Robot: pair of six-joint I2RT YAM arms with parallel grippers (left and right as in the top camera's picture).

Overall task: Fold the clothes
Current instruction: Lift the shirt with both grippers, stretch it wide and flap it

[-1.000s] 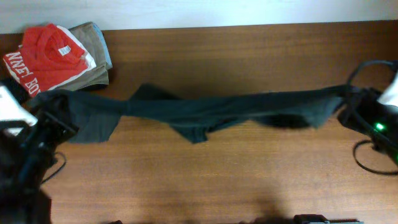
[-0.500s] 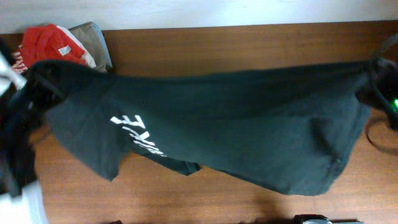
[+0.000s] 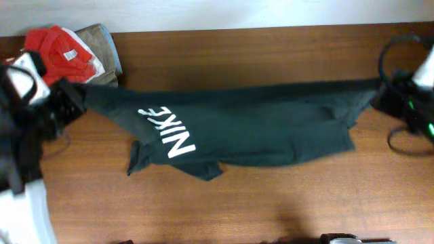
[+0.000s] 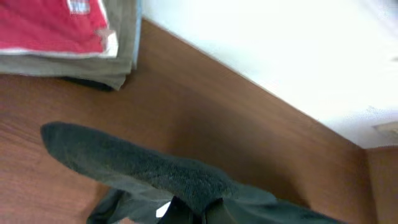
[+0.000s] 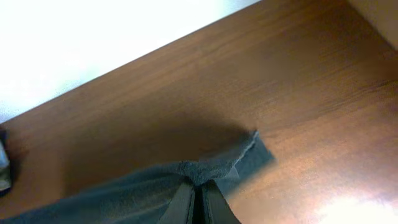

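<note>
**T-shirt dropped and narrowed**

Since the last frame, the T-shirt (image 3: 237,129) has sunk from a wide billow to a band stretched high above the surface (image 3: 271,203), lettering up. We note the left gripper (image 3: 71,102) and right gripper (image 3: 386,91) each clamped on an end. The red shirt (image 3: 57,54) on the khaki garment (image 3: 102,37) crowds the left end.

The T-shirt (image 3: 271,125) is soft, matt knit cloth, very dark green-black; up close in the left wrist view its surface looks slightly fuzzy, with a fine nap. The white letters (image 3: 169,132) on it are a flat, opaque print, smoother than the cloth around them. The table (image 3: 271,203) is reddish-brown wood with visible straight grain, smooth, with a mild sheen that catches glare in the right wrist view. The red shirt (image 3: 57,51) and the khaki garment (image 3: 105,41) are both matt cloth.
</note>
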